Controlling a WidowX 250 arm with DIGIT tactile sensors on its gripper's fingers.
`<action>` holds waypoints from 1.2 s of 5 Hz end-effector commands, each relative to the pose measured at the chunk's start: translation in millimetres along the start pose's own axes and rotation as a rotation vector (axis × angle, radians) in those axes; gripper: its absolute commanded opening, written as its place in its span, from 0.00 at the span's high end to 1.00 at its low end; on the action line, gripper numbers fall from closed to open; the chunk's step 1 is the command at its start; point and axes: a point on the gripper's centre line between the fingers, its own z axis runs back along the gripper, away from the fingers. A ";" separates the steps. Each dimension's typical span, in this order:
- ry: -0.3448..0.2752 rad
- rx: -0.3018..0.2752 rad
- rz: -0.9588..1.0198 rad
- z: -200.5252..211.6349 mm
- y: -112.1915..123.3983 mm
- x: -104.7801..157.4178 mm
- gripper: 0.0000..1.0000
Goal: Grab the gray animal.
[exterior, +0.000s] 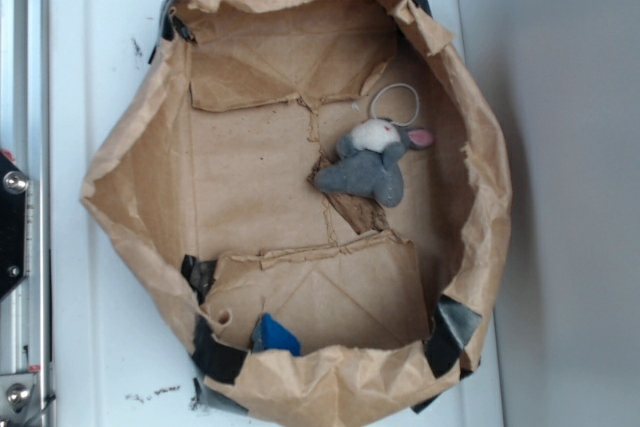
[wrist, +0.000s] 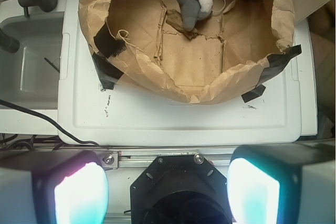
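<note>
The small gray plush mouse-like toy (exterior: 372, 164) is found lying inside the crumpled brown paper enclosure (exterior: 140, 197), near its wall, while the gripper (wrist: 168, 192) is held spread and empty, well apart.

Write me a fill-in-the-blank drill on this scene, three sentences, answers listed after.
1. The gray animal lies inside a basin made of brown ____.
2. The thin loop cord beside the toy's head is ____ in color.
3. The gripper is far from the toy, its fingers spread wide, so it is ____.

Answers: paper; white; open
</note>
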 end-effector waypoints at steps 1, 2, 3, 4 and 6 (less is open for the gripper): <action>0.000 0.000 0.000 0.0 0.0 0.0 0.00; -0.094 -0.008 0.146 -3.0 2.3 50.0 0.00; -0.088 -0.075 0.203 -14.3 -0.5 97.7 0.00; -0.146 -0.170 0.320 -33.3 12.2 122.9 0.00; -0.104 -0.236 0.593 -60.4 32.1 132.1 0.00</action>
